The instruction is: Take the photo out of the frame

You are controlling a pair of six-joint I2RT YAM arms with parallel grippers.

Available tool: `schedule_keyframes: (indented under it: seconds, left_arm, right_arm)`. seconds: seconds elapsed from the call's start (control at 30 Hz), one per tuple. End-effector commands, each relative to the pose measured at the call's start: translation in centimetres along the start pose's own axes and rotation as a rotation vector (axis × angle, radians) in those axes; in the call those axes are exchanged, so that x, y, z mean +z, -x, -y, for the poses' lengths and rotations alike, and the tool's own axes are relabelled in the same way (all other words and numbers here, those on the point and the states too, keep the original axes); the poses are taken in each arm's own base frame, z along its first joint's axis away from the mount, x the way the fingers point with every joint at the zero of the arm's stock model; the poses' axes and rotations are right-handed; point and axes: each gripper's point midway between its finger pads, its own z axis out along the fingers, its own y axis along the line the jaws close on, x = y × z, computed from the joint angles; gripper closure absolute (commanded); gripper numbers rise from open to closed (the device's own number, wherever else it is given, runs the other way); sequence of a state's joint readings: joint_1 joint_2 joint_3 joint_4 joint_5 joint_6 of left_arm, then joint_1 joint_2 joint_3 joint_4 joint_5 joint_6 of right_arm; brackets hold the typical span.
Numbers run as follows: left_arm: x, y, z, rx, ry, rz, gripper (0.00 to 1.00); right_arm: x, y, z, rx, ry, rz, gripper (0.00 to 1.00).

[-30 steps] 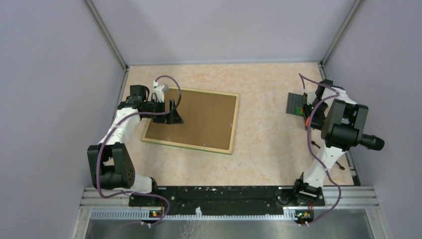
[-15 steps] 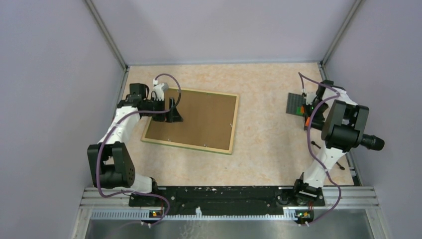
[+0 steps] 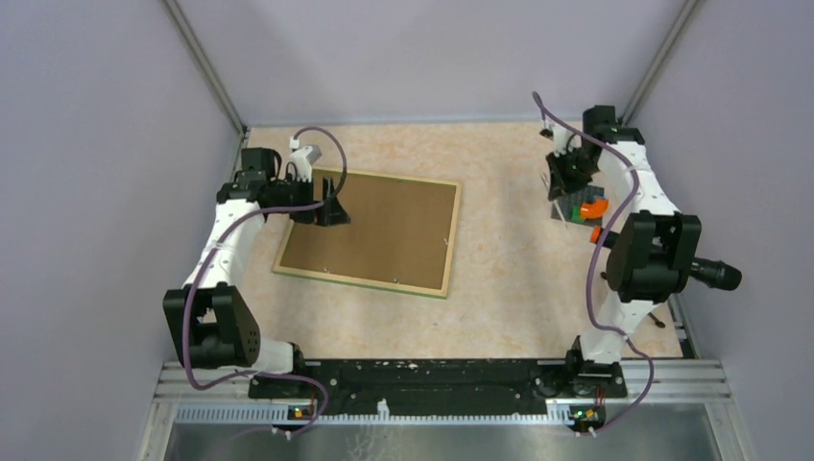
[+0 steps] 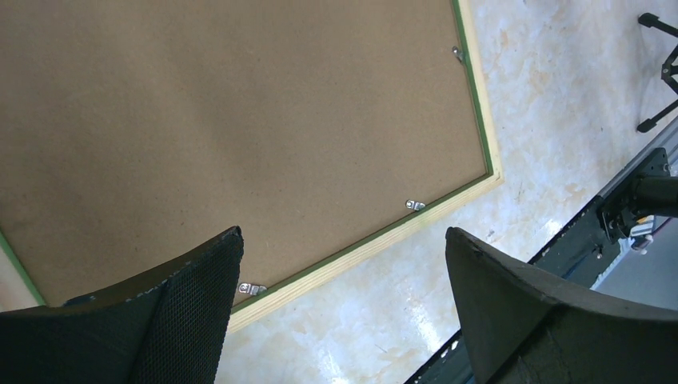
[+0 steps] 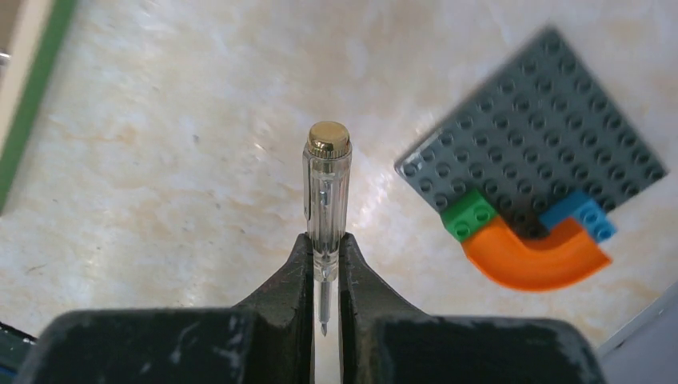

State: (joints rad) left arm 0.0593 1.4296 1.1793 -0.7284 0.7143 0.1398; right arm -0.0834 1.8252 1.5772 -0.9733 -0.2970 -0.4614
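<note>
The frame (image 3: pixel 384 230) lies face down on the table, its brown fibreboard back (image 4: pixel 240 120) up and a thin green border round it. The photo is hidden under that back. Small metal clips (image 4: pixel 414 205) hold the back along the edge. My left gripper (image 3: pixel 331 209) hovers open over the frame's far left part, and in the left wrist view its fingers (image 4: pixel 200 296) hold nothing. My right gripper (image 5: pixel 324 240) is raised at the far right, shut on a small clear screwdriver (image 5: pixel 328 192) with a brass cap.
A grey studded baseplate (image 5: pixel 536 144) carries an orange arch (image 5: pixel 532 256), a green brick (image 5: pixel 470 214) and a blue brick (image 5: pixel 580 212), below the right gripper. A black stand (image 4: pixel 660 72) lies near the right arm's base. Walls close in left, right and back.
The right gripper has shut on the screwdriver, lifted and moved toward the far wall. The left gripper has drifted slightly farther back, still open.
</note>
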Motion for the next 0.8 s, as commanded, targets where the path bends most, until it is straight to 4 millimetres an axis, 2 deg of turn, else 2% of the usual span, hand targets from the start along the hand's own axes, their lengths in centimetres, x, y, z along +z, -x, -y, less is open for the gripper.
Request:
schedule_keyframes:
  seconds: [0.0,0.17,0.37,0.47,0.53,0.63,0.73,0.77]
  left_arm:
    - [-2.9,3.3,2.4,0.11,-0.019,0.104,0.01]
    - [-4.4,5.2,5.2,0.125,-0.104,0.181,0.01]
    - [-6.0,7.8,8.4,0.194,-0.221,0.3,0.01]
    - [-6.1,9.0,9.7,0.132,-0.303,0.313,0.01]
    - [-5.6,9.9,10.6,0.107,-0.335,0.335,0.01]
    - [-3.9,10.5,12.5,0.133,-0.376,0.35,0.01]
    - [-2.2,10.6,13.8,0.051,-0.428,0.314,0.01]
    - [-1.4,10.0,14.1,0.008,-0.452,0.293,0.01]
  right_arm:
    - [-5.2,7.2,-4.3,-0.201,0.03,0.236,1.0]
    - [-8.2,12.2,-9.7,-0.388,0.069,0.381,1.0]
    - [-10.7,14.8,-16.0,-0.536,0.133,0.51,1.0]
    - [-11.4,15.4,-19.6,-0.596,0.187,0.566,1.0]
    - [-11.2,15.3,-22.2,-0.644,0.232,0.585,1.0]
    - [-10.5,14.9,-26.1,-0.717,0.294,0.602,1.0]
    - [-9.7,14.5,-29.2,-0.772,0.332,0.605,1.0]
    - [-9.3,14.4,-29.9,-0.784,0.332,0.604,1.0]
